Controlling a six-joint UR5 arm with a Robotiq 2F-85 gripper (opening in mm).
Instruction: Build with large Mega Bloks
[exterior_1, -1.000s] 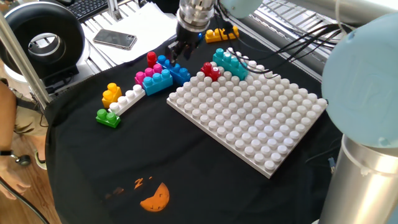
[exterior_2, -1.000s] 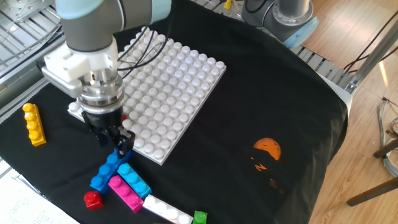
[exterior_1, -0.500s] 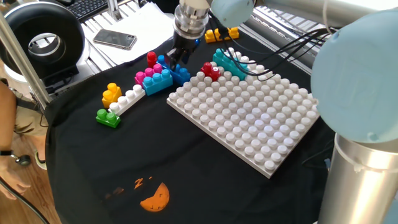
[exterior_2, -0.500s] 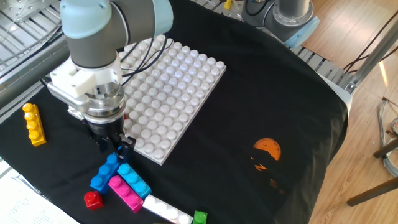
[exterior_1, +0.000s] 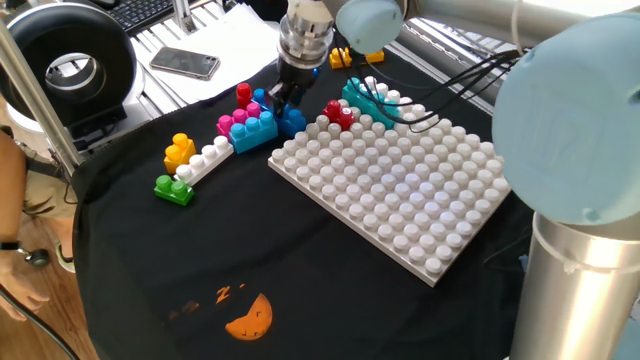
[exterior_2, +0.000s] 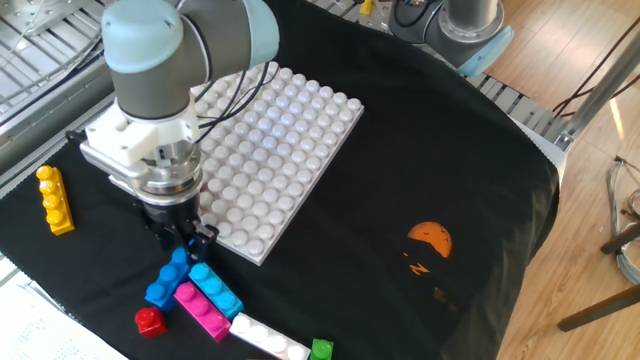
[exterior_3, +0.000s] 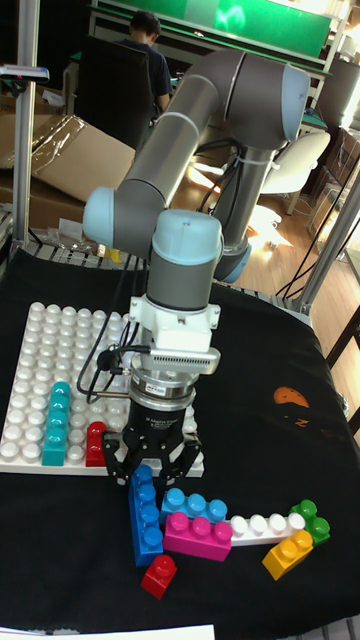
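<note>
My gripper (exterior_3: 152, 464) hangs low over the far end of a long blue brick (exterior_3: 144, 512), its fingers spread open on either side of the brick's top stud. In the other fixed view the gripper (exterior_2: 184, 243) stands just off the corner of the white baseplate (exterior_2: 290, 120). A teal brick (exterior_3: 55, 425) and a red brick (exterior_3: 95, 443) stand on the plate. Beside the blue brick (exterior_1: 291, 120) lie a light blue brick (exterior_1: 255, 130), a pink brick (exterior_1: 236, 122), a white brick (exterior_1: 208, 158), a green brick (exterior_1: 173, 188), a yellow-orange brick (exterior_1: 180, 150) and a small red brick (exterior_1: 243, 94).
A long yellow brick (exterior_2: 55, 200) lies apart on the black cloth. A phone (exterior_1: 185, 63) and a round black device (exterior_1: 70, 65) sit beyond the cloth's edge. An orange print (exterior_2: 432, 238) marks the cloth. The arm's base (exterior_1: 580, 290) stands at the right.
The gripper has come down a little over the blue brick's end. None of the bricks has moved.
</note>
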